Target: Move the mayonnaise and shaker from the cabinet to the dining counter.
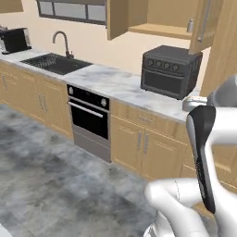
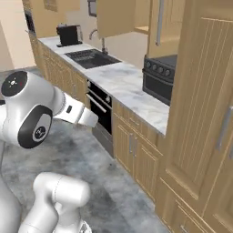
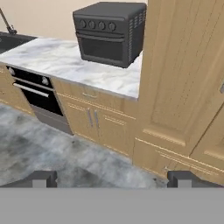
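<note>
Facing wall counter, empty two-finger gripper (image 3: 112,178) is held spread; tiny pale grey-white shaker (image 1: 190,25) is seen on light wooden wall cabinet (image 1: 159,30) shelf, 1 o'clock, well above.

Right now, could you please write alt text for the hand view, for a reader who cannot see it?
The open pincer faces a dark toaster oven on a marble wall counter, with wooden base cabinets, a built-in black oven at left and a tall wooden panel at right.
</note>
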{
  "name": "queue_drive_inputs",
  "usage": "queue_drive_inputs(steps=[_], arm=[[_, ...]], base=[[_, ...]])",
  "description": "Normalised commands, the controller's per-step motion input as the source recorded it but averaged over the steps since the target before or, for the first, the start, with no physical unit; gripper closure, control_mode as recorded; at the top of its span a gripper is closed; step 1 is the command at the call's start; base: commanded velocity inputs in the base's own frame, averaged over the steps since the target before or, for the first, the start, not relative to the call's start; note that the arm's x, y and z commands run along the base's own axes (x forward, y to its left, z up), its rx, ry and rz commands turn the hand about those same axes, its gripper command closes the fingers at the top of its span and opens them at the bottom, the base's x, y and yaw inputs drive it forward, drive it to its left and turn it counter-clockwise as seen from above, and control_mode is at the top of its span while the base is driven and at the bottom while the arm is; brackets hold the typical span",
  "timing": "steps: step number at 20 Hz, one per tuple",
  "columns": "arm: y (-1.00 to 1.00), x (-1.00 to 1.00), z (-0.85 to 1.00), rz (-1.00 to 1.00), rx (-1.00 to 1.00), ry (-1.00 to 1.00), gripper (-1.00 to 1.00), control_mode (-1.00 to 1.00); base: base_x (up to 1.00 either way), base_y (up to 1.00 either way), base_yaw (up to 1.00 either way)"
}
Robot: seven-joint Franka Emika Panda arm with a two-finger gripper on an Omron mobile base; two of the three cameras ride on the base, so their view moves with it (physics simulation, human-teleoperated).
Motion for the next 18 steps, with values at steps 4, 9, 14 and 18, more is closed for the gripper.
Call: queue_drive_inputs(steps=[4, 9, 14, 18], arm=[[0.00, 0.00, 0.00, 0.00, 0.00, 0.00, -1.00, 1.00], [0.00, 0.00, 0.00, 0.00, 0.00, 0.00, -1.00, 1.00], [0.00, 0.00, 0.00, 0.00, 0.00, 0.00, -1.00, 1.00], [0.00, 0.00, 0.00, 0.00, 0.00, 0.00, -1.00, 1.00]], base=[[0.56, -0.08, 0.60], [0.66, -0.23, 0.38], [0.76, -0.31, 0.21], [0.88, -0.35, 0.03]])
